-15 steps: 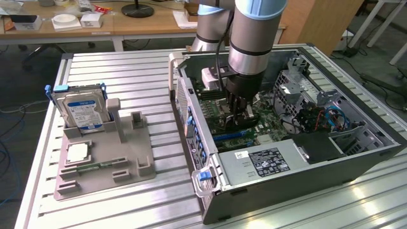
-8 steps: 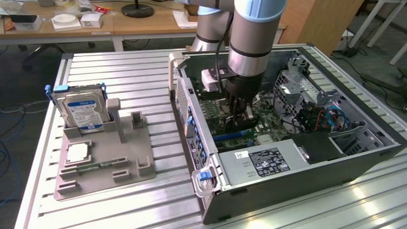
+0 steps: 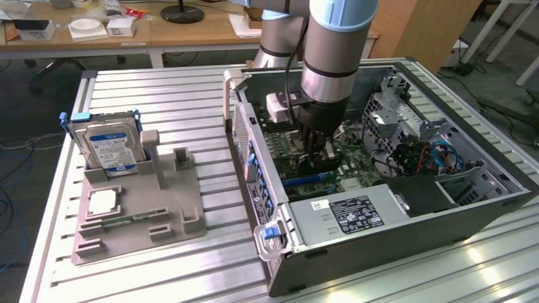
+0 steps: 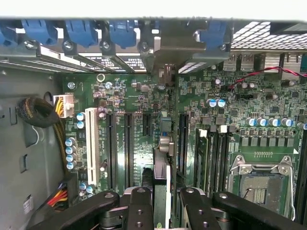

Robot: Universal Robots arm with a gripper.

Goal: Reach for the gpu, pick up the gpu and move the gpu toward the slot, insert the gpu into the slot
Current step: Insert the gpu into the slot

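Note:
My gripper (image 3: 319,154) reaches down into the open computer case (image 3: 252,145), over the green motherboard (image 3: 354,170). In the wrist view the gpu (image 4: 161,184) appears edge-on as a thin card between my two black fingers (image 4: 139,211), which are shut on it. The card runs toward the case's rear wall, where its metal end bracket (image 4: 166,67) stands by the blue latches (image 4: 123,32). It stands upright over the board between two long black slots (image 4: 128,148), and the slot directly beneath it is hidden by the card.
Outside the case, on the exterior view's left, a grey holder (image 3: 181,208) carries a blue-labelled hard drive (image 3: 105,148), a processor chip (image 3: 102,202) and a green memory stick (image 3: 126,221). Inside are the power supply (image 3: 354,214), a processor socket (image 4: 261,187) and cable bundles (image 4: 38,112).

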